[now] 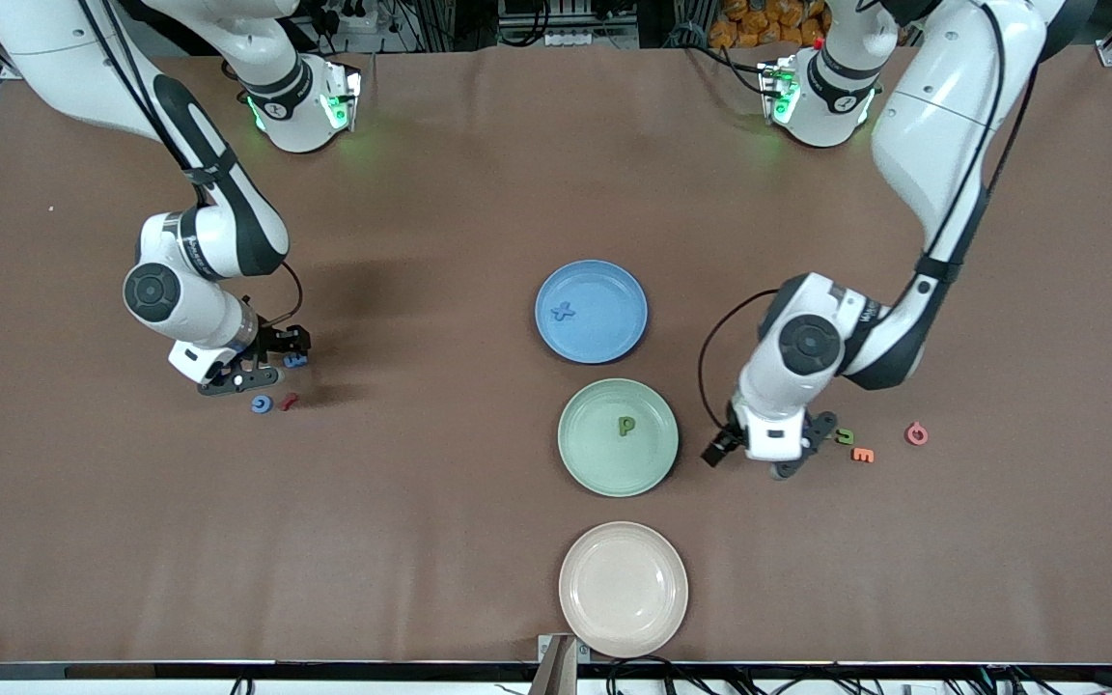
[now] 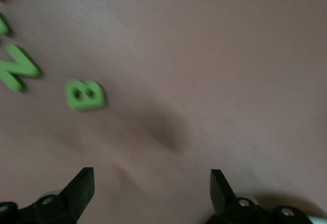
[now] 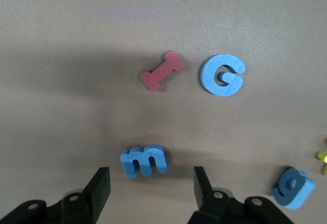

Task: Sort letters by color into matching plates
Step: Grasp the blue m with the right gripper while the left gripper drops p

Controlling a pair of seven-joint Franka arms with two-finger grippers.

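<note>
The blue plate (image 1: pixel 614 333) holds a blue x (image 1: pixel 566 311). The green plate (image 1: pixel 595 463), nearer the front camera, holds a green P (image 1: pixel 625 425). My right gripper (image 1: pixel 288 347) is open and low over a blue m (image 3: pixel 145 161), which shows just ahead of its open fingers (image 3: pixel 152 188). A blue G (image 3: pixel 222 74) and a blue g (image 3: pixel 294 187) lie close by. My left gripper (image 1: pixel 804 449) is open and empty (image 2: pixel 152 188) over bare table. A green B (image 2: pixel 86 94) and a green N (image 2: pixel 18 68) lie ahead of it.
A red I (image 3: pixel 162 71) lies beside the blue G. An orange E (image 1: pixel 862 455) and a pink letter (image 1: pixel 916 434) lie beside the green letters. A beige plate (image 1: pixel 657 618) sits nearest the front camera. A yellow piece (image 3: pixel 323 157) shows at the right wrist view's edge.
</note>
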